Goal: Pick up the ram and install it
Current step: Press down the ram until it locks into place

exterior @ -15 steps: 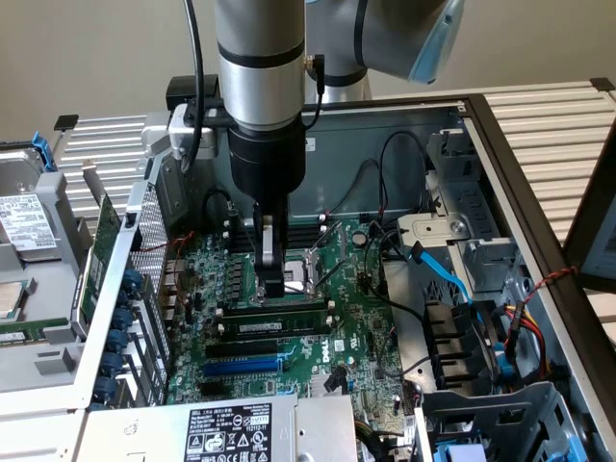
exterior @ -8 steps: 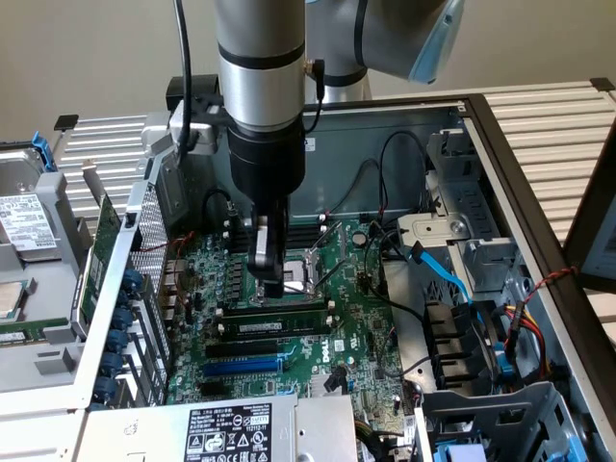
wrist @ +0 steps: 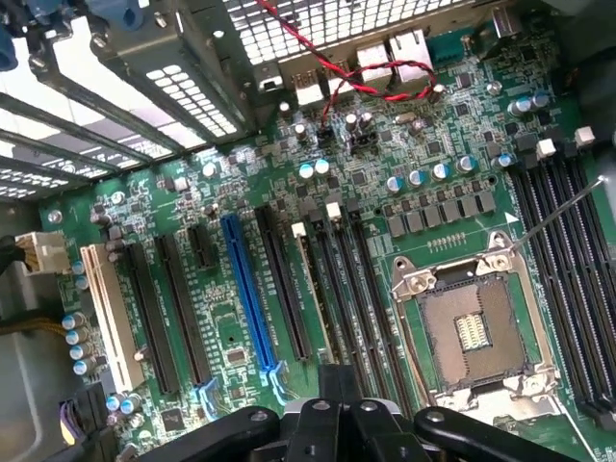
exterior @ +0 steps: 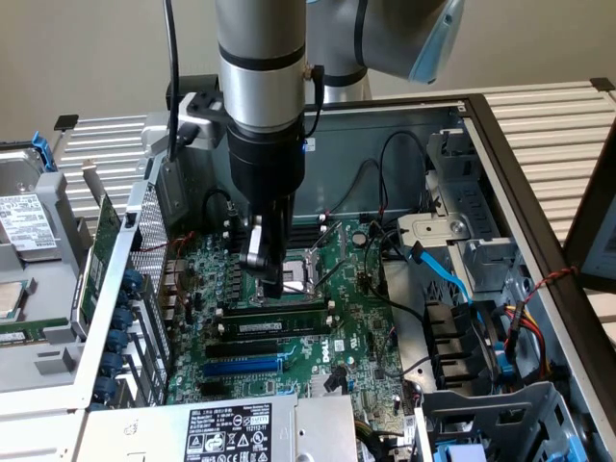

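The ram (exterior: pixel 277 316), a green stick with black chips, stands on edge in a long black memory slot just in front of the CPU socket (exterior: pixel 310 262). My gripper (exterior: pixel 272 289) points straight down over the stick's middle. Its fingers are drawn together, with the tips above the ram's top edge. In the wrist view the ram (wrist: pixel 310 284) shows edge-on as a thin line beside the black slots, and it runs under my gripper (wrist: pixel 339 380). The blue expansion slot (wrist: pixel 245 289) lies a few slots away from it.
The motherboard lies in an open computer case (exterior: pixel 500 144). Black and blue cables (exterior: pixel 438 269) and a drive cage (exterior: pixel 481 260) crowd the exterior view's right. A card bracket wall (exterior: pixel 125 279) stands on the exterior view's left, and a power supply (exterior: pixel 231 431) sits in front.
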### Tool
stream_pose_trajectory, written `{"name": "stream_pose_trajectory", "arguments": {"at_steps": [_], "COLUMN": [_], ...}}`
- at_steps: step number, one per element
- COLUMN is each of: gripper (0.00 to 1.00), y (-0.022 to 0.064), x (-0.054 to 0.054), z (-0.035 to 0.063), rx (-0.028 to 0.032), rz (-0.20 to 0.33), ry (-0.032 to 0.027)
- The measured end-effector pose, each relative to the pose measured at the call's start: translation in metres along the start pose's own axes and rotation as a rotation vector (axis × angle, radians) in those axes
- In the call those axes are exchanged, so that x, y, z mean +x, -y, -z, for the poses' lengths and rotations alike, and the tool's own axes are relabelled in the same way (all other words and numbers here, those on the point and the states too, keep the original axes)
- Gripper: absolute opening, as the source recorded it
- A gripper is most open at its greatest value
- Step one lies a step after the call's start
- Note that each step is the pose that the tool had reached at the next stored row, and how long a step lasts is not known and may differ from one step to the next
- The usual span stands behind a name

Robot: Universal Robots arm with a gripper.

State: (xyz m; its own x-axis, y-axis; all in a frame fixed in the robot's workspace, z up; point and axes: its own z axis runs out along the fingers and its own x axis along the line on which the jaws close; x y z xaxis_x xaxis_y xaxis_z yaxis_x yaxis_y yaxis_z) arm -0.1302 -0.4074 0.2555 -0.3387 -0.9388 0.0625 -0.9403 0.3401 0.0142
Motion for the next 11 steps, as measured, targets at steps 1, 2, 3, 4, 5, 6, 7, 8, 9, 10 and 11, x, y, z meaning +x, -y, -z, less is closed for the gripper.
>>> {"name": "stream_pose_trajectory", "arguments": {"at_steps": [1, 2, 3, 4, 5, 6, 7, 8, 9, 10, 11], "gripper": [0.1, 0.1, 0.1, 0.1, 0.1, 0.1, 0.1, 0.1, 0.1, 0.1, 0.1], "y": [0.0, 0.0, 0.0, 0.0, 0.0, 0.0, 0.0, 0.0, 0.0, 0.0, 0.0], "x": [0.0, 0.0, 0.0, 0.0, 0.0, 0.0, 0.0, 0.0, -0.0001, -0.0001, -0.0001], "z": [-0.0001, -0.0002, -0.0003, -0.0004, -0.0005, -0.0005, -0.0006, -0.0007, -0.0007, -0.0007, -0.0008], "rx": [-0.001, -0.002, -0.003, -0.0041, -0.0051, -0.0059, -0.0068, -0.0075, -0.0079, -0.0085, -0.0092], "rz": [-0.017, -0.033, -0.049, -0.067, -0.081, -0.095, -0.11, -0.121, -0.127, -0.136, -0.148], "ry": [0.0003, 0.0005, 0.0007, 0.001, 0.0012, 0.0013, 0.0016, 0.0017, 0.0018, 0.002, 0.0022]}}
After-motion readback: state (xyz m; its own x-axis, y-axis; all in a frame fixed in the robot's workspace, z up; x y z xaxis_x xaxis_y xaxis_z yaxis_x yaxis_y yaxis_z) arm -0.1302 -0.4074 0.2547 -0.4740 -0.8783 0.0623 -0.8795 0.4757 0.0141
